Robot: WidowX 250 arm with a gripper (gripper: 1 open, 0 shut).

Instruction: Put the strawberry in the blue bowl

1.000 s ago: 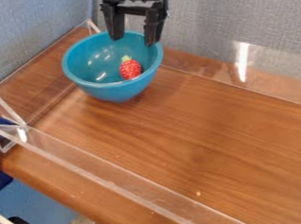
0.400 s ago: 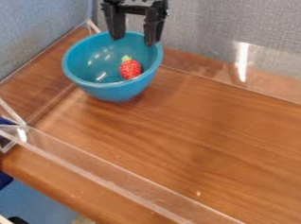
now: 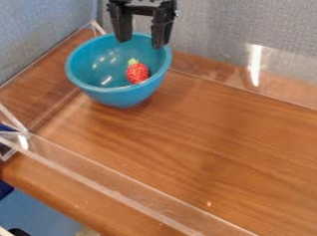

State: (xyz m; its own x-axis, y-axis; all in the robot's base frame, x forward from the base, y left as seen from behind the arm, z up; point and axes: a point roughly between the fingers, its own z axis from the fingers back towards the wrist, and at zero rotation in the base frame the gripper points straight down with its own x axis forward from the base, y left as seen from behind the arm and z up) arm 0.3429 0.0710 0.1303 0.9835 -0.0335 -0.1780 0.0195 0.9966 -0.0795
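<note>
The blue bowl (image 3: pixel 100 85) stands at the back left of the wooden table. Inside it, towards its right side, lies the small red strawberry (image 3: pixel 137 72). My black gripper (image 3: pixel 142 35) hangs just above the bowl's far rim, pointing down, with its two fingers spread apart and nothing between them. The strawberry lies a little below the fingertips, free of them.
Clear acrylic walls (image 3: pixel 259 65) ring the wooden tabletop (image 3: pixel 202 128). A grey fabric backdrop (image 3: pixel 37 27) rises behind the bowl. Blue fixtures (image 3: pixel 3 140) sit at the table's left edge.
</note>
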